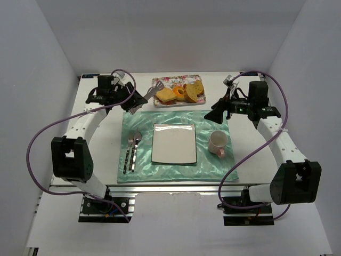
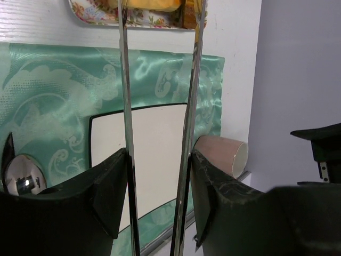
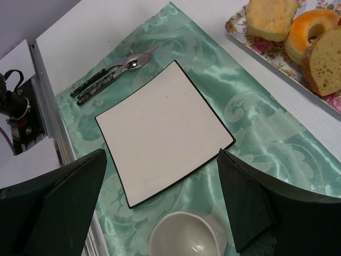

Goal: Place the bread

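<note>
The bread lies on a floral tray (image 1: 160,82) at the back: a yellow slice (image 1: 166,95), an orange-centred bun (image 1: 180,93) and browner slices (image 1: 195,88). My left gripper (image 1: 133,105) is part open around metal tongs (image 1: 149,96), whose tips reach the tray's left end by the yellow slice. In the left wrist view the tong arms (image 2: 126,106) run between my fingers (image 2: 158,160) up to the bread (image 2: 152,4). My right gripper (image 1: 218,114) is open and empty above the pink cup (image 1: 217,142). Its wrist view shows the bread (image 3: 269,16) at the top right.
A white square plate (image 1: 174,143) sits in the middle of a green satin placemat (image 1: 213,165). A fork, spoon and knife (image 1: 132,152) lie left of the plate. The cup (image 3: 186,237) stands right of it. White walls enclose the table.
</note>
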Tool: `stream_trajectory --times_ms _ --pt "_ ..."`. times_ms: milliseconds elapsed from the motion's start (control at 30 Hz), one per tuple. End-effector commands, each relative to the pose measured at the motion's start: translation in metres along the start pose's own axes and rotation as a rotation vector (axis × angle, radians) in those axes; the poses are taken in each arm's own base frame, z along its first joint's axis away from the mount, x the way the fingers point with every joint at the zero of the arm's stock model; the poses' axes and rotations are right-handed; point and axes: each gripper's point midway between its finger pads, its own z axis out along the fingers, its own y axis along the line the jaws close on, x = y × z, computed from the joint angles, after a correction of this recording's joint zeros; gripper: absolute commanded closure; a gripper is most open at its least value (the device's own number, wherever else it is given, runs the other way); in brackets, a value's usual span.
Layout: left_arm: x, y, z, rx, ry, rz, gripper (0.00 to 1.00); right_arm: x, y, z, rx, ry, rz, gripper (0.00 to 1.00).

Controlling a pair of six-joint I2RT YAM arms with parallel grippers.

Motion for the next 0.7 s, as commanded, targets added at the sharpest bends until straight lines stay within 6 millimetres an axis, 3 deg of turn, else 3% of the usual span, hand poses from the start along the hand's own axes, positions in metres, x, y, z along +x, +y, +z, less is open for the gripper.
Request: stream_trajectory --times_ms 0,233,667 --pt "-0.013 -0.017 -0.003 -0.015 -0.030 -0.044 0.42 -0.009 0.005 -0.006 -0.003 -0.035 -0.034 0.11" --pt "-0.009 -0.007 0.014 -0.105 0.045 -0.150 0.41 -0.008 0.000 -0.006 0.001 -0.037 -0.027 0.11" --pt "-0.005 0.011 0.049 -0.097 0.100 -0.225 0.42 -0.007 -0.004 -0.007 0.009 -0.041 -0.018 0.11"
